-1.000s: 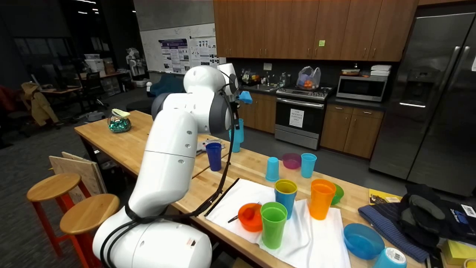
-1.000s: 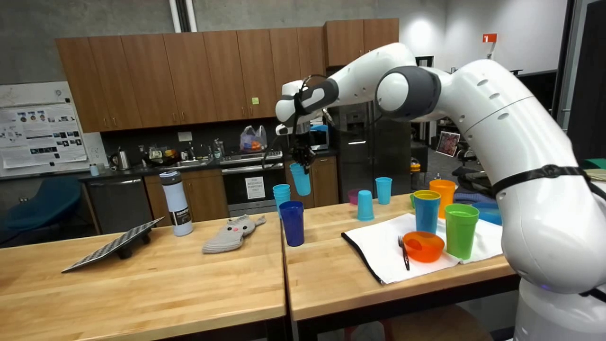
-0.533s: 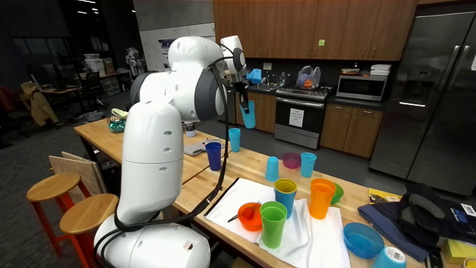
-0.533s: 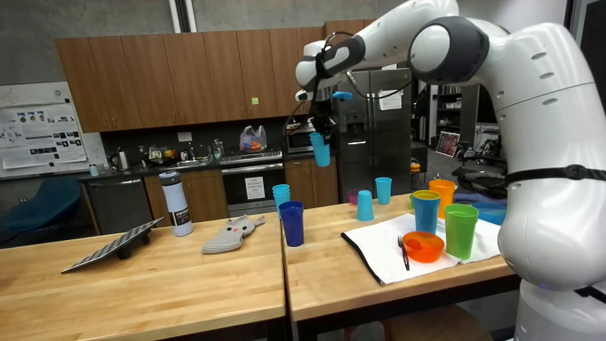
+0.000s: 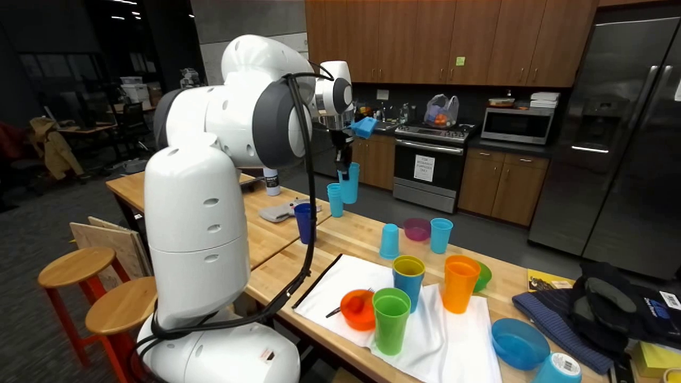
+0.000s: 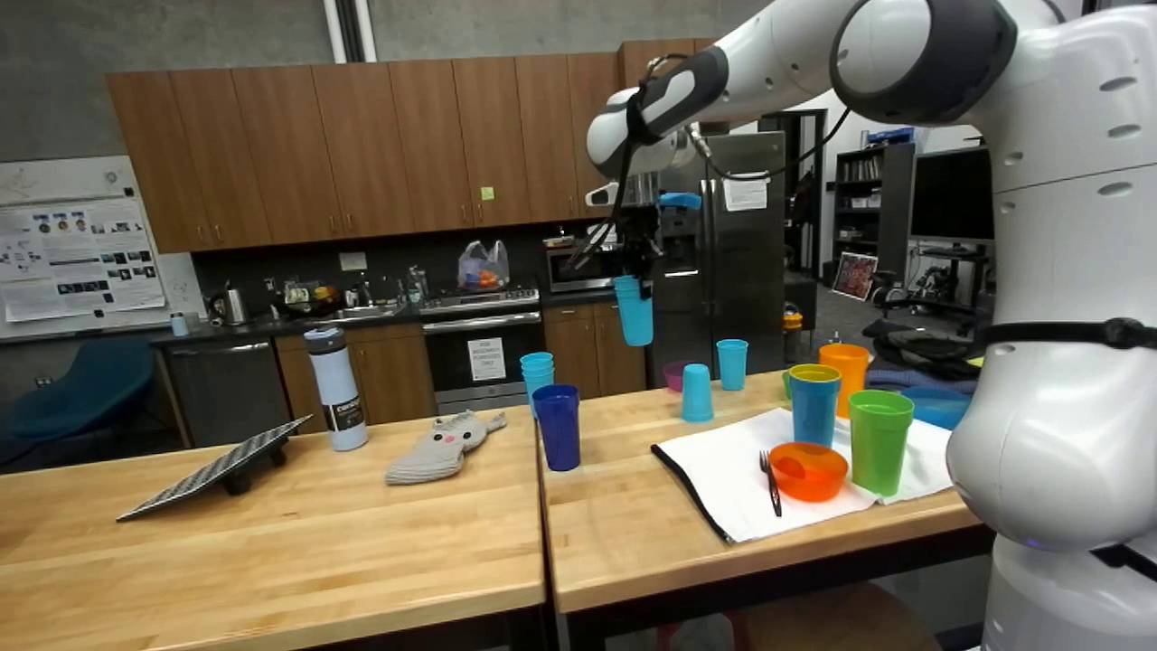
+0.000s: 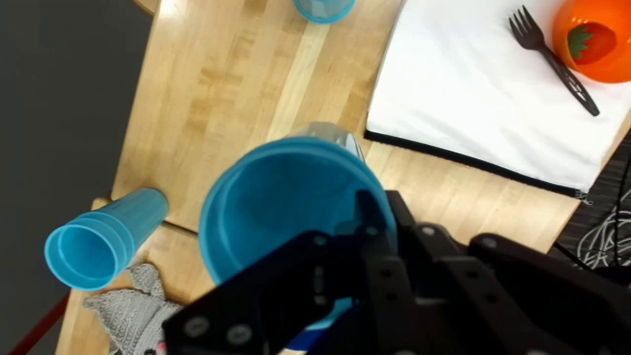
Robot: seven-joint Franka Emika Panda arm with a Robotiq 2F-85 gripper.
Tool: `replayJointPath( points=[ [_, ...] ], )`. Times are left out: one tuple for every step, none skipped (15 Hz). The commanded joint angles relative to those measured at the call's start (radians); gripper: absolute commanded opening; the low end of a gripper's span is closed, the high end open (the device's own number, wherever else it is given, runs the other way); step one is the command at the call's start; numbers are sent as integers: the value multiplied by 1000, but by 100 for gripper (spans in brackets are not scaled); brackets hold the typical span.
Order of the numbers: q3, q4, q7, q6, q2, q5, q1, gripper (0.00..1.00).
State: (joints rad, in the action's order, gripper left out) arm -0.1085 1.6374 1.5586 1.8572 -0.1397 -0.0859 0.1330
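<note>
Hand (image 7: 382, 203) almost closed, pinches rim of light-blue cup (image 6: 634, 318), holds it slightly tilted above bench (image 6: 624, 493); stack of similar cups (image 6: 537, 372) stands near dark-blue cup (image 6: 559, 429).

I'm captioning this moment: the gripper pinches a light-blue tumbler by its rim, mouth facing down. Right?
Not quite: the light-blue tumbler has its mouth facing up; the wrist view looks down into it. The gripper does pinch it by the rim.

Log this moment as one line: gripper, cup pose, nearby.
gripper: shut on light-blue cup at rim | pose: mouth up, raised off table | nearby: nested cups, upright dark-blue cup
</note>
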Motion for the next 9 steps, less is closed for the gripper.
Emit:
replayJointPath(
  points=[
    [-24,90,-14,-4,85,5,0,2],
    [-29,87,-1,-19,90,4,1,2],
    [-26,42,-5,-6,30,3,-3,7],
    [-29,51,-5,-12,41,3,0,7],
    [-32,55,-5,-16,50,3,2,7],
    [-33,58,-5,-19,56,3,3,7],
    [-33,60,-5,-19,60,3,4,7],
    [-33,62,-5,-19,62,3,3,7],
    [-33,63,-5,-19,62,3,2,2]
  ],
)
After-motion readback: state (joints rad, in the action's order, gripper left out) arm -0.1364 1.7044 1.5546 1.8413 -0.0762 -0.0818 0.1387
